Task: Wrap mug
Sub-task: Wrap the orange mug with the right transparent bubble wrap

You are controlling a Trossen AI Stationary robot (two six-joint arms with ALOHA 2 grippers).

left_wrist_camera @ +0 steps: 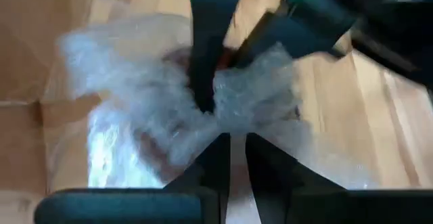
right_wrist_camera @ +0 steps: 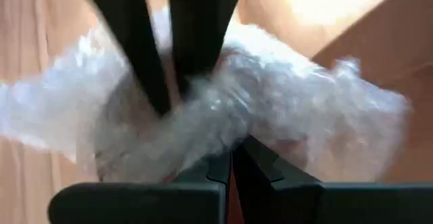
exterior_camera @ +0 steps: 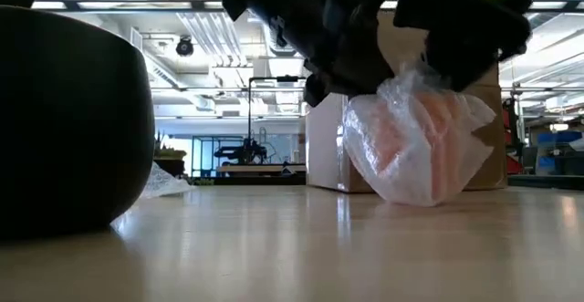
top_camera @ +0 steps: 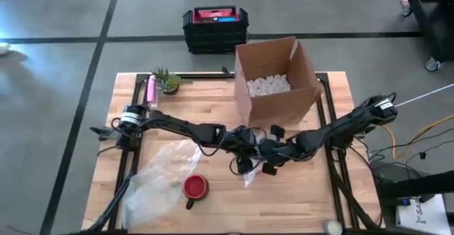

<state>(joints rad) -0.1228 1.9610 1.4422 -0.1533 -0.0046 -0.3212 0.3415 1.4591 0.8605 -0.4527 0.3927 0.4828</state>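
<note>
Wooden table at frame centre: both grippers, left gripper and right gripper, pinch the bubble wrap bundling a mug, held just above the tabletop. Keep both pinches firm while tucking loose ends; another red mug waits lower left.

overhead looking down, tabletop-level across, wrist cameras close, all sharing wrapped bundle

In the high view the two arms cover the wrapped bundle, so only a scrap of plastic shows below them toward the counter's middle. Both wrist views are smeared, and what lies under the bubble wrap shows only as a dim reddish patch. A dark rounded shape is cut off by the low view's left edge, too close to identify.
</note>
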